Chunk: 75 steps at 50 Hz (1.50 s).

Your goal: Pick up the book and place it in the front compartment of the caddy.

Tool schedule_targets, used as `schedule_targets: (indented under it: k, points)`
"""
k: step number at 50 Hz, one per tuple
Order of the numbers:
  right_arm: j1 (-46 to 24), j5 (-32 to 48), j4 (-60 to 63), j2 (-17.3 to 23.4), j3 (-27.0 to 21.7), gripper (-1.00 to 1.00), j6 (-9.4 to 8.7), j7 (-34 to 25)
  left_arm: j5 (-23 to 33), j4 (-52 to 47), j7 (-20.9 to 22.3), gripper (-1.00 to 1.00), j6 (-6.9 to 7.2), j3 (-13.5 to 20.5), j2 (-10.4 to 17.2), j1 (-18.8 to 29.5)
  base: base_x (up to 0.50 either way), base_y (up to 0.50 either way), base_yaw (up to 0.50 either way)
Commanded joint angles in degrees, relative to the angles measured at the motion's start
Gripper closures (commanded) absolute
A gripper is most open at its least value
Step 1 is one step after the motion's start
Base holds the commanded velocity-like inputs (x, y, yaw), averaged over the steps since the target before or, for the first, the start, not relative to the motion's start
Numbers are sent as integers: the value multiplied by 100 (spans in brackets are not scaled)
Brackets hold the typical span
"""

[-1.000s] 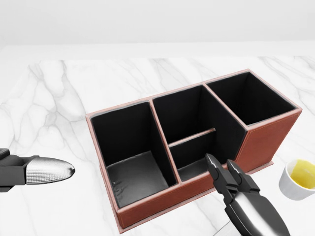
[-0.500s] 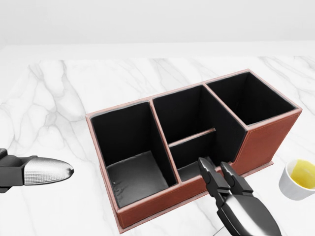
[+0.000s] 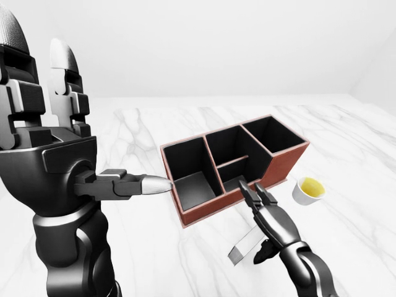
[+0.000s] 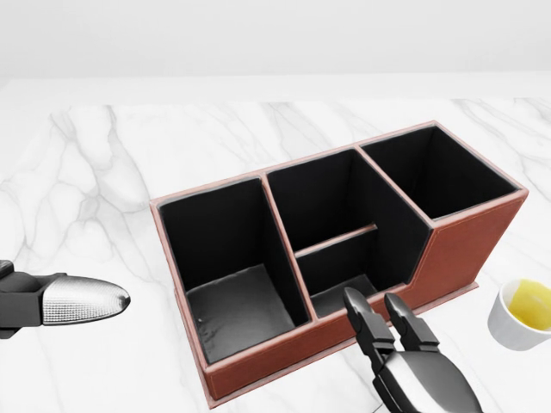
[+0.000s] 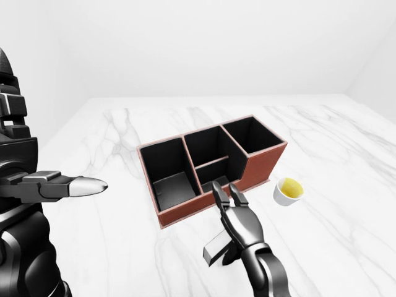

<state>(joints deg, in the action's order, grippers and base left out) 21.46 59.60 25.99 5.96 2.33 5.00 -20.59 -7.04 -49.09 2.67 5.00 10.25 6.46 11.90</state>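
Note:
The brown caddy (image 4: 258,366) with black compartments stands in the middle of the marble table. In the head view my right hand (image 4: 374,301) reaches up from the bottom edge, fingertips over the caddy's near wall by the small lower middle compartment. A flat grey book (image 3: 243,249) lies on the table under that hand, not yet held. The head view hides the book. My left hand (image 3: 80,142) is raised at the left with its fingers up and thumb (image 4: 82,298) pointing right, open and holding nothing.
A small white cup (image 4: 523,311) of yellow liquid stands right of the caddy, close to my right hand. Marble table (image 5: 346,154) stretches on all sides, with a white wall beyond its top edge.
In the head view my right hand has slid left and a little lower along the caddy's near wall. The left hand and the caddy have not moved.

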Motion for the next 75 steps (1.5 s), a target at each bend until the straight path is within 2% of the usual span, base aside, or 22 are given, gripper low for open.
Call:
schedule_targets:
  k: [1,21,28,34,48,75]
  points:
    - [-55,169,-105,50,148,-100,0,122,-4,-2,-2,-100,0,2,3,1,0,0,0]
    - [-135,369,-132,161,336,-100,0,229,2,13,-1,-100,0,-4,9,22,0,0,0]
    - [-24,298,69,197,417,-100,0,122,3,-15,-1,-100,0,-2,3,13,0,0,0]
    - [95,468,42,219,480,-100,0,258,14,-13,0,-100,0,-19,-3,-3,0,0,0]
    - [467,844,276,363,915,-100,0,488,-5,-37,7,-100,0,16,10,26,0,0,0]
    - [387,1050,73,616,1326,-100,0,620,-15,-7,-12,-100,0,-4,11,19,0,0,0]
